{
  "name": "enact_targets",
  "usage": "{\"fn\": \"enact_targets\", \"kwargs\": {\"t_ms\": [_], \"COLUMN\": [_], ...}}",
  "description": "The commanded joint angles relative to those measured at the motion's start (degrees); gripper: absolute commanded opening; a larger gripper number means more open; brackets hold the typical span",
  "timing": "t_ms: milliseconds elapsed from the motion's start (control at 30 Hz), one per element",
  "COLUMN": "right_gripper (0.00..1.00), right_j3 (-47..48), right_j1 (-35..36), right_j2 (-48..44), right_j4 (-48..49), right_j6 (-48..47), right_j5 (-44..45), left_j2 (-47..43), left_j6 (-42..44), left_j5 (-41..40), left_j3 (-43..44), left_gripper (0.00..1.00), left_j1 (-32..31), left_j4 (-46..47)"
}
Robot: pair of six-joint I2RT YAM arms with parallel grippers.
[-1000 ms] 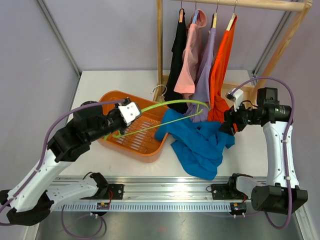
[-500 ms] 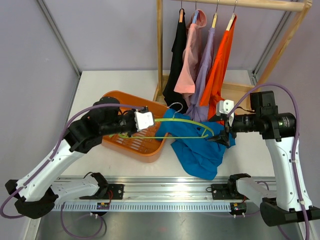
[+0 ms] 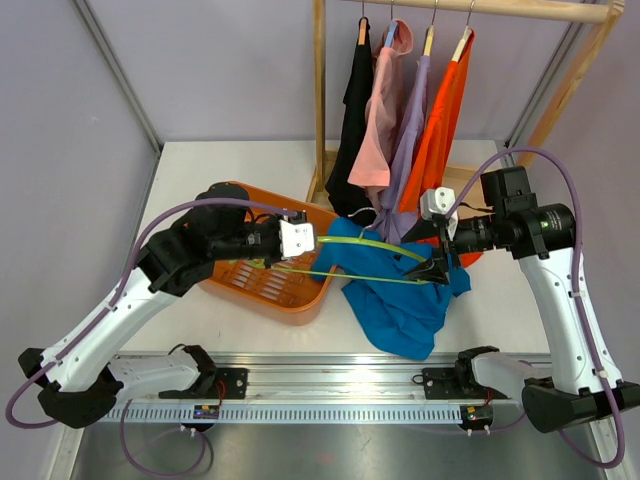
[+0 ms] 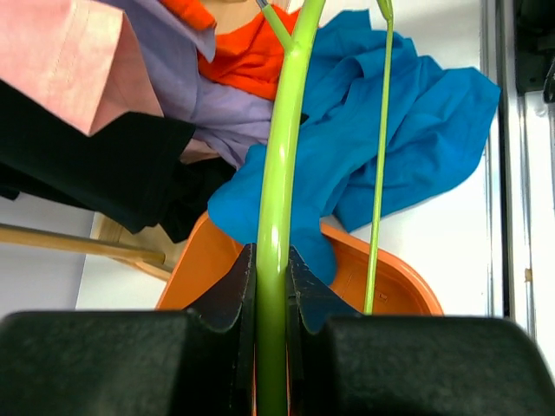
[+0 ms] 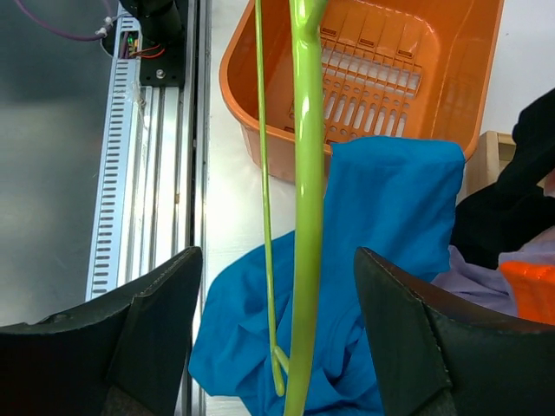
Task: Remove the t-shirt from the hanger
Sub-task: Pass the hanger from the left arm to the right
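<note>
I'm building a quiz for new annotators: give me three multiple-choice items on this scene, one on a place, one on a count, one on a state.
1. Where does the blue t-shirt lie?
A) on the table beside the orange basket
B) on the floor
C) on a chair

2. How many garments hang on the rack?
A) two
B) four
C) six

3. The left gripper is:
A) open
B) shut on the t-shirt
C) shut on the green hanger

Answers:
1 A, it is crumpled on the white tabletop.
2 B, there are black, pink, purple and orange ones.
3 C, it pinches the green bar.
</note>
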Motion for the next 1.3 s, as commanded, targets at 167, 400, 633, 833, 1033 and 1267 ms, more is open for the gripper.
{"fn": "enact_targets", "kwargs": {"t_ms": [167, 400, 633, 833, 1033, 1267], "right_gripper": [0.59, 0.18, 0.00, 0.00, 0.00, 0.00], "right_j3": [0.5, 0.4, 2.7, 3.2, 1.1, 4.0], "right_j1": [1.3, 1.5, 1.5, 1.5, 1.5, 1.5], "right_j2": [1.9, 1.4, -0.8, -5.7, -12.0, -13.9], "right_j4": [-15.2, -16.2, -11.4, 0.9, 12.7, 19.6], "right_j6": [0.3, 0.6, 7.2, 22.3, 34.6, 41.9], "right_j5": [-1.9, -1.8, -2.2, 4.9, 10.8, 17.9], "left_j2": [0.0, 1.0, 0.8, -5.7, -12.3, -16.9], "left_j6": [-0.6, -0.8, -1.8, -10.2, -18.2, -24.1], "left_j5": [6.0, 5.3, 2.5, -2.6, -15.6, -35.8], "left_j3": [2.9, 2.5, 2.1, -4.3, -7.8, -6.6], "left_gripper": [0.00, 0.00, 0.12, 0.76, 0.99, 0.99], "left_j1": [0.0, 0.0, 0.0, 0.1, 0.1, 0.1], "left_j4": [9.0, 11.4, 14.9, 22.0, 24.4, 23.3]}}
